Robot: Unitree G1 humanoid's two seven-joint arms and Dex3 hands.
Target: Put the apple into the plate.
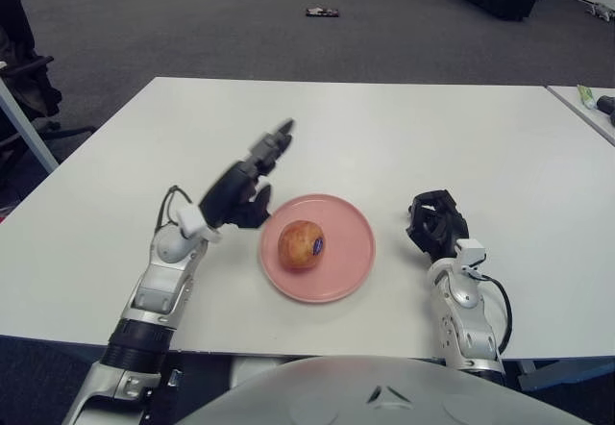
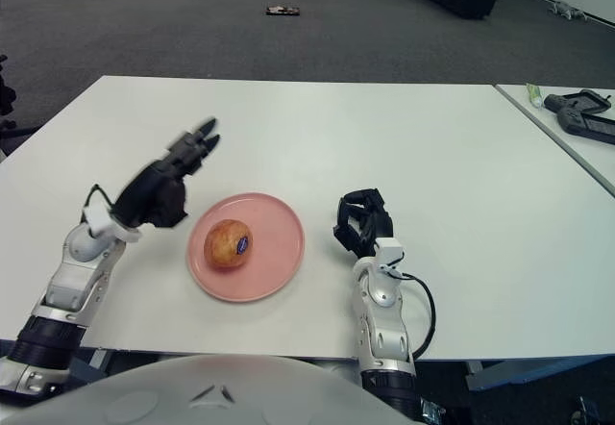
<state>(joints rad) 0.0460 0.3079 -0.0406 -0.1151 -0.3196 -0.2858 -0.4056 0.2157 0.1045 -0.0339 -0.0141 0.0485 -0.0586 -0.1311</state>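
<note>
The smooth matt white table [image 1: 404, 146] carries a smooth, faintly glossy pink plate [image 1: 348, 252] and a smooth-skinned apple [image 1: 300, 244] with a glossy sticker, flanked by matt black plastic hands on silvery metal-look forearms.

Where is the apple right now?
The apple sits on the left part of the pink plate near the table's front edge, between the open left hand and the right hand. Neither hand touches it.
</note>
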